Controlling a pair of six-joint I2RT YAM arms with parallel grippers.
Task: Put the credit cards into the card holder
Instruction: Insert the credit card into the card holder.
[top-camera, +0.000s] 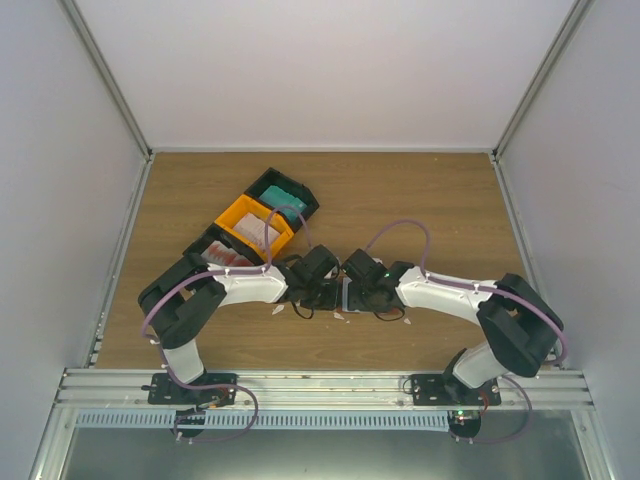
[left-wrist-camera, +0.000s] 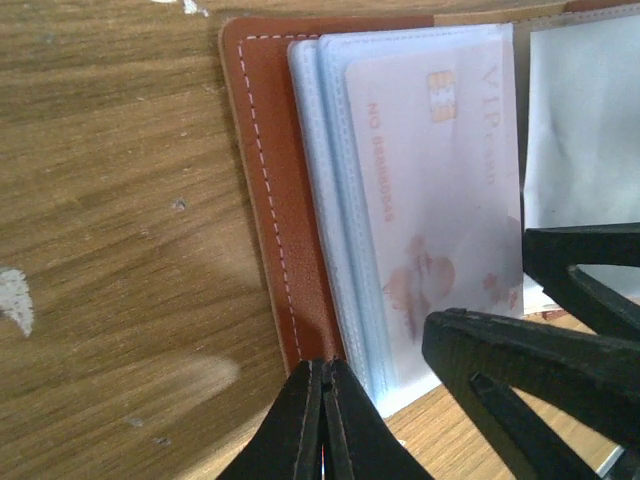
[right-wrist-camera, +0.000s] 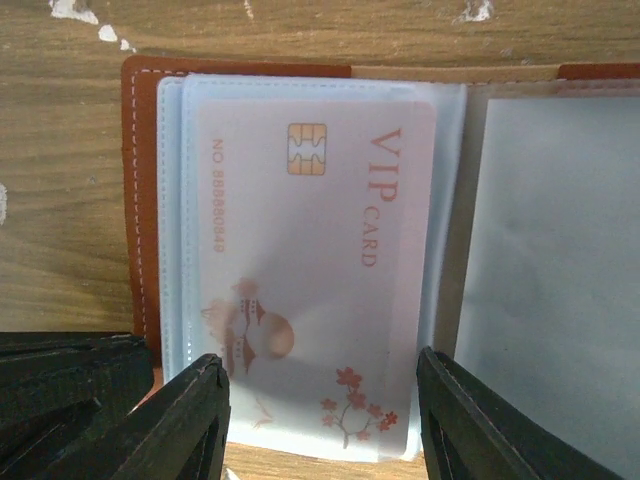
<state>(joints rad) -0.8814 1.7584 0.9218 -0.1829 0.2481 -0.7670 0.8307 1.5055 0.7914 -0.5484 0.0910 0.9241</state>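
The card holder (left-wrist-camera: 285, 200) lies open on the wood, brown leather (right-wrist-camera: 140, 200) with clear sleeves. A red-and-white credit card (right-wrist-camera: 310, 260) marked VIP sits in the left-hand sleeves (left-wrist-camera: 430, 200). My left gripper (left-wrist-camera: 325, 368) is shut, its tips at the leather's near edge; I cannot tell whether it pinches it. My right gripper (right-wrist-camera: 318, 365) is open, one finger on each side of that card's near end. Its fingers (left-wrist-camera: 520, 365) also show in the left wrist view. In the top view both grippers (top-camera: 325, 288) (top-camera: 352, 290) meet mid-table and hide the holder.
A black-and-orange three-bin tray (top-camera: 237, 212) stands behind the left arm, with a teal card (top-camera: 283, 193) in its far bin and pale and red-white cards in the other bins. Small white scraps (top-camera: 278, 310) lie near the grippers. The holder's right page (right-wrist-camera: 550, 250) holds a pale sleeve.
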